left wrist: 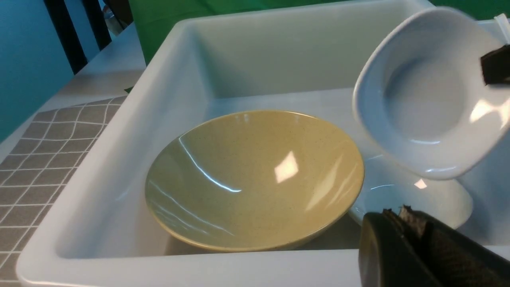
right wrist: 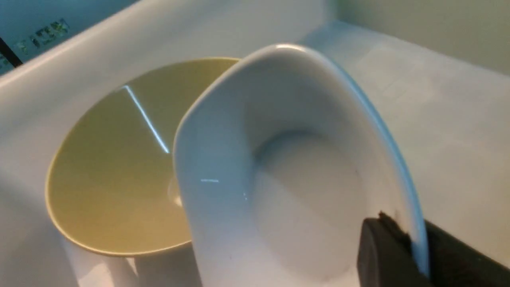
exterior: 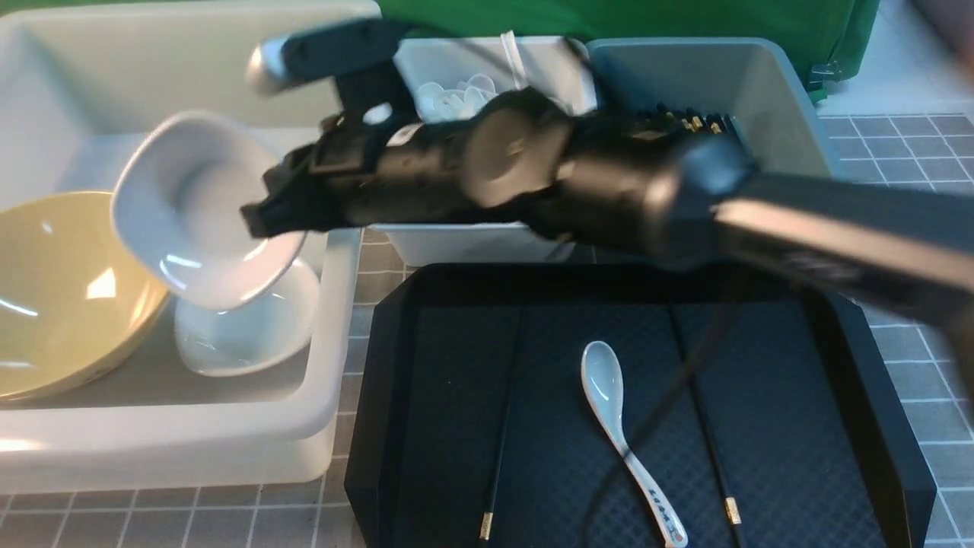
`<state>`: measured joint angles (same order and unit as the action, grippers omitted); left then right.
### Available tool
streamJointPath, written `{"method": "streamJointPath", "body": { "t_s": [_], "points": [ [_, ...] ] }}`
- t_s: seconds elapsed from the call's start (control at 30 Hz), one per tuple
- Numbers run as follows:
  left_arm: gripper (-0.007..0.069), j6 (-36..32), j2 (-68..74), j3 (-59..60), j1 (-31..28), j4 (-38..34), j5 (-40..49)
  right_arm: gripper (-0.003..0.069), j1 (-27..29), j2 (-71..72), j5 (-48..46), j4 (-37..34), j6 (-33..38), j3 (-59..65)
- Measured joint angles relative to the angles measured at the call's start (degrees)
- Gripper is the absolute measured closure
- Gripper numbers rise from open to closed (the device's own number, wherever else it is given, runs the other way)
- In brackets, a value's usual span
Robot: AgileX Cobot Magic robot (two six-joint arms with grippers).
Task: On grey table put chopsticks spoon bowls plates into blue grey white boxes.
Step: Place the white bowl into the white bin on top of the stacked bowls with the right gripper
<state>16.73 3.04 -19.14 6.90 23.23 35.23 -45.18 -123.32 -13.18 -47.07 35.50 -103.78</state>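
**Right claw holds a white bowl tilted over the large white tub**

At the far left, a large white tub (exterior: pixel 338 342) stands on the grey table (exterior: pixel 928 380). A wide yellow bowl (exterior: pixel 61 297) sits inside it. Just beside the bowl, a white bowl (exterior: pixel 251 335) lies on the tub floor. Above that bowl hangs a tilted white bowl (exterior: pixel 190 205), its hollow facing the yellow bowl. The right claw (exterior: pixel 262 221) pinches this bowl by its rim, with the arm reaching across from the right. The left claw (left wrist: pixel 400 215), seen only from its own wrist camera, hovers near the tub's rim with fingers pressed together and nothing between them.

Behind the arm, in the middle, stands a pale grey-white box (exterior: pixel 456 245). In front of it lies a black tray (exterior: pixel 380 365) holding two black chopsticks (exterior: pixel 504 415), well apart, with a white spoon (exterior: pixel 616 418) between them. At the back right stands a blue-grey box (exterior: pixel 784 106).
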Motion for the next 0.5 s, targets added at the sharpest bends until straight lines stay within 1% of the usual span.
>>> {"method": "streamJointPath", "body": {
  "t_s": [0.17, 0.4, 0.43, 0.5],
  "points": [
    [0.0633, 0.00, 0.00, 0.00, 0.00, 0.00, 0.00, 0.0563, 0.00, -2.63, -1.00, 10.59, -4.35, -2.97],
    [0.0633, 0.00, 0.00, 0.00, 0.00, 0.00, 0.00, 0.0554, 0.11, -2.63, -2.21, 20.70, -13.13, -3.65],
    [0.0633, 0.00, 0.00, 0.00, 0.00, 0.00, 0.00, 0.0541, 0.11, -2.50, -2.86, 22.00, -15.62, -3.79],
    [0.0633, 0.00, 0.00, 0.00, 0.00, 0.00, 0.00, 0.0495, 0.11, -2.26, -4.30, 22.81, -17.89, -3.86]
  ]
}}
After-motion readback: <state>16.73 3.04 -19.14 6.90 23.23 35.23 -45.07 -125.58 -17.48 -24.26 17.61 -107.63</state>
